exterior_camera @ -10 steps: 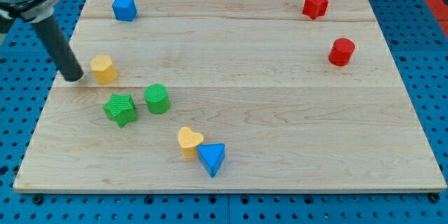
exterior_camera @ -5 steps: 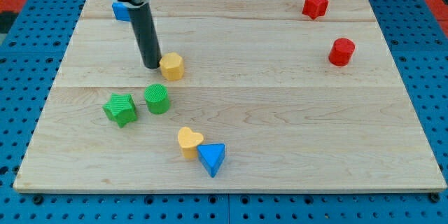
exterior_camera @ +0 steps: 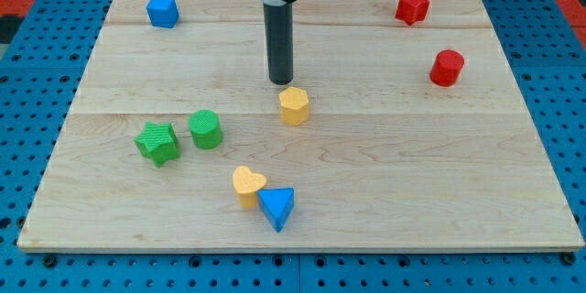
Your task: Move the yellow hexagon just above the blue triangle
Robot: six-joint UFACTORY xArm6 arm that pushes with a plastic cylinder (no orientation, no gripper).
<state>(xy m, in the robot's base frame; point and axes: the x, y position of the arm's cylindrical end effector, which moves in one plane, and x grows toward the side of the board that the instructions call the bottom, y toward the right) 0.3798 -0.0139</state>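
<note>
My tip (exterior_camera: 281,82) sits on the pale wooden tabletop (exterior_camera: 385,174), just off the upper-left shoulder of the small yellow hexagon block (exterior_camera: 294,106); whether rod and block actually touch cannot be told, the gap being too fine to read. No gripper is fitted: the arm ends in a plain dark rod, so there is nothing to spread or pinch. Key relation: the yellow hexagon lies directly below my tip toward the view's bottom, a shade to the view's right, and the blue triangular block (exterior_camera: 276,208) lies farther along nearly the same line, well apart from the hexagon and slightly to the view's left of it. Judgement: a push toward the view's bottom, biased a little leftward, would carry the hexagon to the spot just above the triangle. The hexagon has no long axis to speak of, so contact off its centre may make it spin or slide aside. Obstacle: the yellow heart-shaped block (exterior_camera: 247,184) touches the triangle's upper-left side, below and left of my tip, and narrows the landing spot. The lane between hexagon and triangle is bare wood. Tabletop edges are far from this path.
</note>
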